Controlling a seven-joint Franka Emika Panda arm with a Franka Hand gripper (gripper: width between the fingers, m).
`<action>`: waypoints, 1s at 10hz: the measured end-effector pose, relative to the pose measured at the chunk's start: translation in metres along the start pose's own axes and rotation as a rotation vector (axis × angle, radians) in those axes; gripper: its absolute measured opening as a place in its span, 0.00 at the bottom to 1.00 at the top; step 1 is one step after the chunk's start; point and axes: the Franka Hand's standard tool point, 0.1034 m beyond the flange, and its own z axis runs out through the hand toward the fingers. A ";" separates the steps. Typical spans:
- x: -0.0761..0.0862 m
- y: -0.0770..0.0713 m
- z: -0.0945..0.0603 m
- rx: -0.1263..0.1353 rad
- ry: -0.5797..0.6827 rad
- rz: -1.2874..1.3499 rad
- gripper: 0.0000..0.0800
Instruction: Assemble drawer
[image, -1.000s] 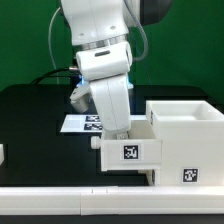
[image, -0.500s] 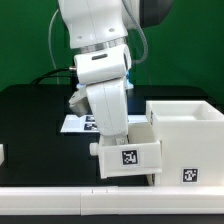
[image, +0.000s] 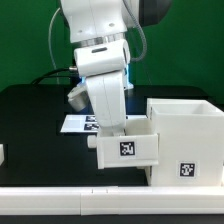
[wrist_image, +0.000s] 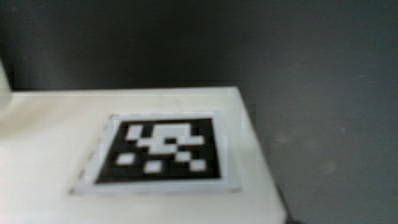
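Observation:
A small white drawer tray (image: 125, 148) with a square tag on its front hangs under my gripper (image: 113, 128), against the open side of the large white casing (image: 185, 125) at the exterior view's right. The fingers are hidden behind the hand and the tray, and the tray moves with the hand. The casing carries a tag low on its front (image: 187, 170). The wrist view shows a white tray face (wrist_image: 54, 130) with a tag (wrist_image: 164, 150) very close up, blurred, with no fingers visible.
The marker board (image: 78, 123) lies on the black table behind the arm. A white piece (image: 2, 154) shows at the exterior view's left edge. A white rail (image: 60, 200) runs along the front.
The tray tipped with my hand half a second ago and now sits nearly level again, slightly higher and a little further toward the exterior view's left.

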 end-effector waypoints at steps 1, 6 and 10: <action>0.001 -0.006 0.003 0.007 0.000 0.000 0.05; 0.008 -0.009 0.006 0.007 0.004 0.038 0.05; 0.016 -0.006 0.004 0.002 0.001 0.099 0.05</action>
